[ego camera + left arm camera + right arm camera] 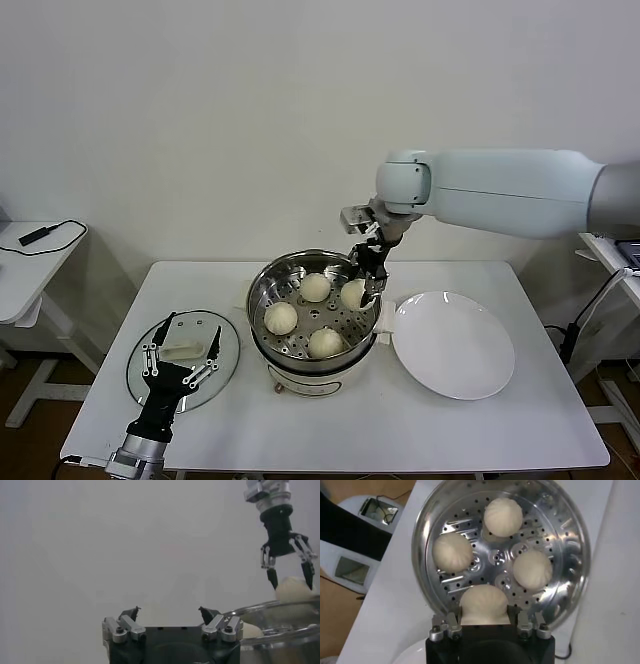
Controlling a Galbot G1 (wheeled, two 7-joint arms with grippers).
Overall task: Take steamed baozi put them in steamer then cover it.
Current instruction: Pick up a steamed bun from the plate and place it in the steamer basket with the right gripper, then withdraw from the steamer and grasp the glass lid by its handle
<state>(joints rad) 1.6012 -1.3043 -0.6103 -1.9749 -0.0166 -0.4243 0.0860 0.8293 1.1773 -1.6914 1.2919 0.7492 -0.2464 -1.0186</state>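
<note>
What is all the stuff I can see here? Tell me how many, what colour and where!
Small round dough buns: four, cream-white; three on the perforated tray, the fourth between the right gripper's fingers over the tray.
Round stainless-steel steamer pot: one, shiny silver on a white base, middle of the table.
Round clear glass lid: one, metal rim, white handle, flat on the table left of the pot.
Flat round plate: one, white, right of the pot, nothing on it.
Table: one, white.
Side table: one, white, far left, with a black cable.
Right gripper: shut on the fourth bun.
Left gripper: open, above the lid.
</note>
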